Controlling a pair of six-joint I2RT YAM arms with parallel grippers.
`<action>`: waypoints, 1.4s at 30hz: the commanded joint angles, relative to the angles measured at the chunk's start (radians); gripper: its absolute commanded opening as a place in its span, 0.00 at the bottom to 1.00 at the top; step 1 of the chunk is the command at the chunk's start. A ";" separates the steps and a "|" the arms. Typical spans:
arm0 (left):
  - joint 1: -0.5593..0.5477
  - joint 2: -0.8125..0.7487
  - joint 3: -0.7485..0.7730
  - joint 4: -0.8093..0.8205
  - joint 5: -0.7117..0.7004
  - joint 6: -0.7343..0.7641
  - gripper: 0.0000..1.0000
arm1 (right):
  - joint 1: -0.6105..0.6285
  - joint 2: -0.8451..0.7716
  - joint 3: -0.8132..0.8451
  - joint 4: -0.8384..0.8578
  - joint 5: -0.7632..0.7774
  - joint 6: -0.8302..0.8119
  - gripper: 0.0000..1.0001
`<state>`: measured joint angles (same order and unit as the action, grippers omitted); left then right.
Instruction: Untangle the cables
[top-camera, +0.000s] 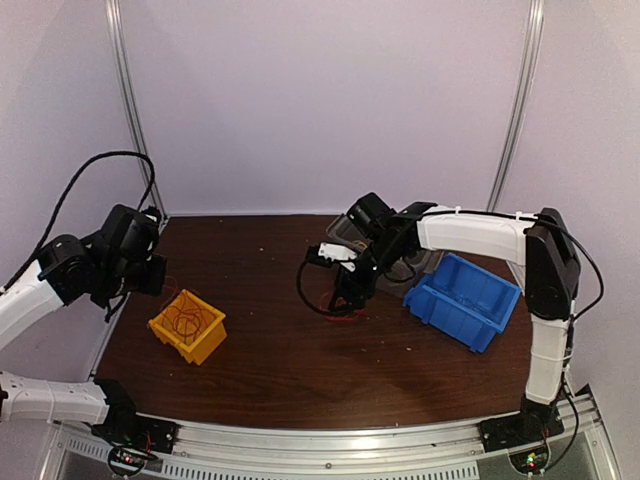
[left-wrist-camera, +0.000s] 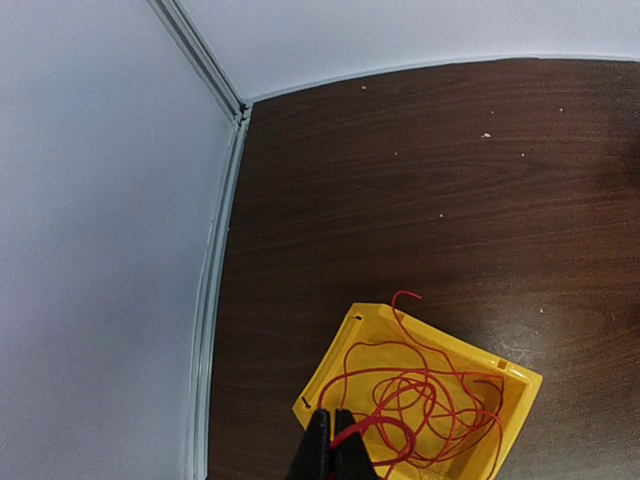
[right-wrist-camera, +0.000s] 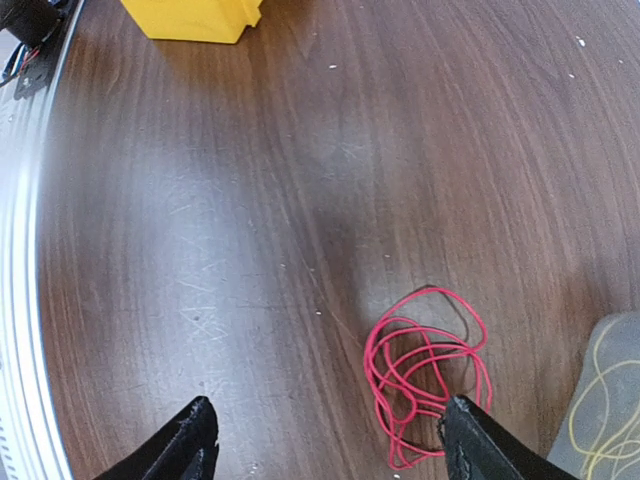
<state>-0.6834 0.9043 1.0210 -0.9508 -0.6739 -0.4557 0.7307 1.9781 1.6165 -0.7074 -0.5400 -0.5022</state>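
Right jaws gape wide over the red coil, likely to grab; left jaws pinch red wire in yellow bin.

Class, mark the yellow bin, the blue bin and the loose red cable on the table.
yellow bin (top-camera: 203, 346): top view, outer side wall.
blue bin (top-camera: 455, 318): top view, outer front wall.
loose red cable (right-wrist-camera: 425, 372): right wrist view, middle of the coil.
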 joint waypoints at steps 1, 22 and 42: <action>0.020 0.078 -0.045 0.180 0.056 -0.008 0.00 | 0.014 -0.023 -0.040 -0.008 -0.017 0.000 0.78; 0.130 0.424 -0.375 0.493 0.419 -0.199 0.00 | 0.013 -0.103 -0.174 0.054 -0.029 0.002 0.78; 0.130 0.214 0.048 0.267 0.429 -0.108 0.54 | -0.057 -0.109 -0.180 0.062 -0.064 0.007 0.78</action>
<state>-0.5617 1.1099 1.0286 -0.6895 -0.3050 -0.6197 0.6991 1.9038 1.4342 -0.6563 -0.5842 -0.4984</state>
